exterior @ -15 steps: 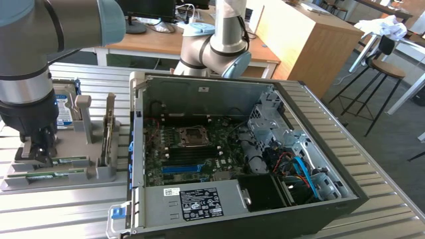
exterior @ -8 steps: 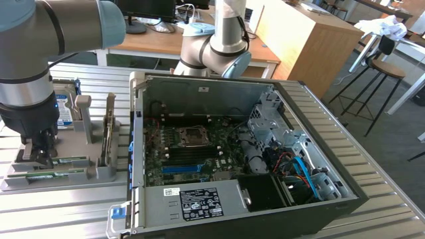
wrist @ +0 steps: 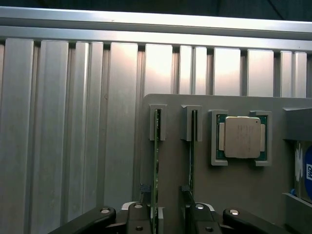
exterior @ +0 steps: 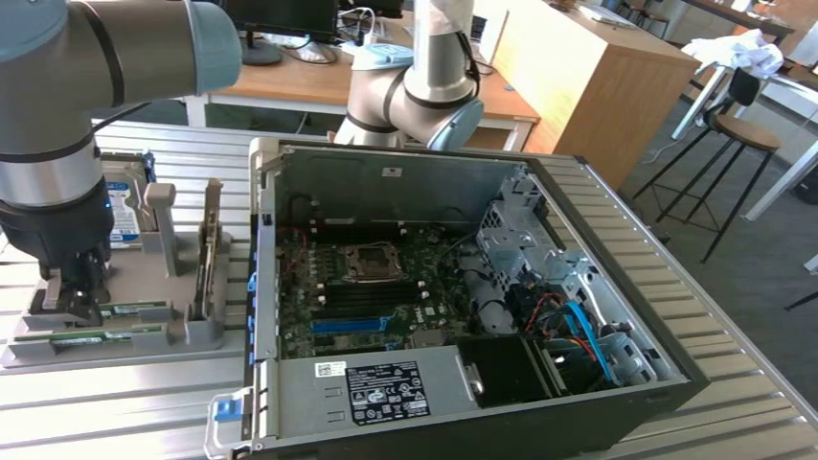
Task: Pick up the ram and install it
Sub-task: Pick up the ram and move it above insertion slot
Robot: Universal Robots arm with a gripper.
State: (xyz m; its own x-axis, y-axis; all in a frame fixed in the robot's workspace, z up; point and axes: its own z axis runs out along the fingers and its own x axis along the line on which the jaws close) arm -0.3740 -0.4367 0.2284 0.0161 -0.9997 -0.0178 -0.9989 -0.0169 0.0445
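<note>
**Tool straddles the ram in its holder, jaws apart**

The ram [wrist: 157, 161] stands on edge in a slot of the grey holder [exterior: 192, 335], at the near left of the desk [exterior: 115, 412] in the exterior view. It is a thin, stiff green board, and I judge it light but fragile. It should tolerate no bending, and its chips and contact edge are best left untouched. The sensible hold is across its two flat faces, low enough to keep it from rocking. The faces look smooth, so a light grip could slip.

The tool [wrist: 164, 190] is down over the holder. Its jaws stand apart, one finger on each side of the ram, with a visible gap on both sides, so it grips nothing yet. The ram runs between the fingers, nearer one of them than the other. A second stick [wrist: 192, 146] stands parallel just outside the other finger, close enough to be knocked.

Farther along the holder, the square processor chip [wrist: 242, 137] sits in its own recess.

To the exterior view's right lies the opened computer case [exterior: 383, 182], with the motherboard [exterior: 371, 297] exposed, well apart from the ram.
</note>
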